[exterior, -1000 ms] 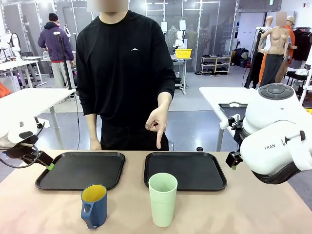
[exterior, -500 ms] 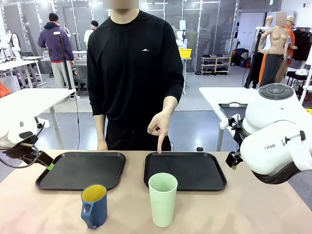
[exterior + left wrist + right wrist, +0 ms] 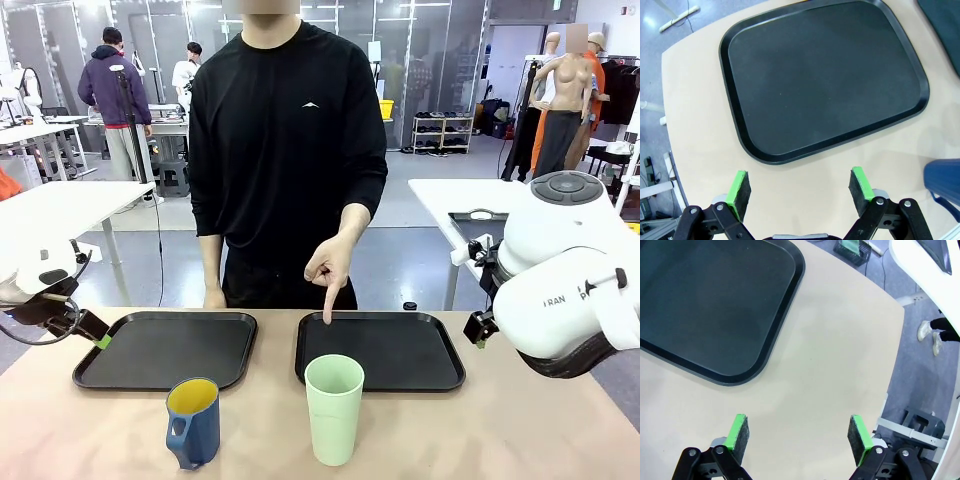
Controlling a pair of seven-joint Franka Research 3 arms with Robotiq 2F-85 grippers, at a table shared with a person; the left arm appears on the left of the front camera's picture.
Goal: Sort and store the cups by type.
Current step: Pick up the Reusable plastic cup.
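Beyond the left end effector [image 3: 800,189], whose jaws stand spread wide with nothing between them, a black tray [image 3: 825,75] lies flat on the bench [image 3: 695,125]. The dark blue mug [image 3: 194,422] stands upright off to that end effector's inner side, apart from it, just off the tray's near edge. The pale green tumbler [image 3: 334,408] stands upright between the two end effectors, before a second tray [image 3: 400,352]. The right end effector [image 3: 798,432] hovers spread and empty beside that tray's corner. A person's hand [image 3: 328,268] points a finger down at its far rim.
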